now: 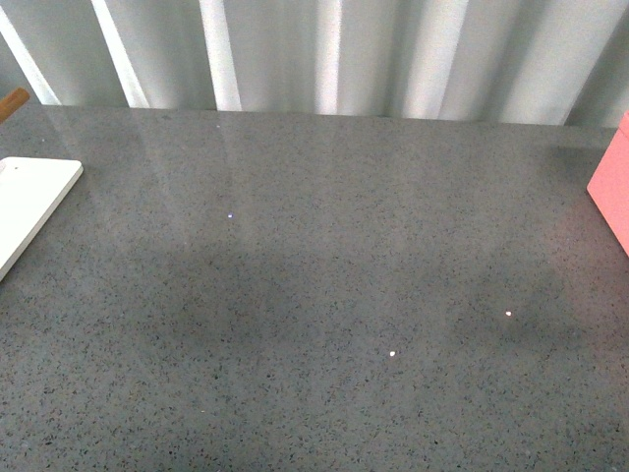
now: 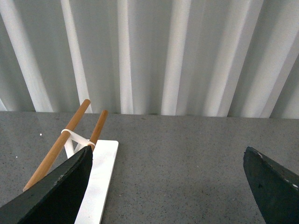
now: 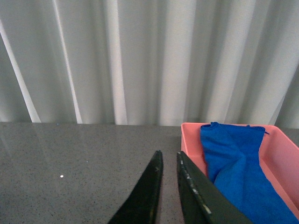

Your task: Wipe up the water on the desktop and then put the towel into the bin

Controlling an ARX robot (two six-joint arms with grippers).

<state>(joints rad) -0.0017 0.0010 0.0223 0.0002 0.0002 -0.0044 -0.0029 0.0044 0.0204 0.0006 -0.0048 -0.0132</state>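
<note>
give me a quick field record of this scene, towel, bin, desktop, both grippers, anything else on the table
towel: blue towel lying inside the bin, in long folds
bin: pink bin at the right edge of the desktop
desktop: grey speckled desktop, no puddle visible, only a few tiny bright specks
left gripper: left gripper open, holding nothing
right gripper: right gripper nearly closed, holding nothing, beside the bin
other: white board at the left edge, with a rack of two wooden rods on it

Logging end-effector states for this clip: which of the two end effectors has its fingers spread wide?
The left end effector: its dark fingers sit far apart, near the white board. The right end effector shows only a narrow slit.
</note>
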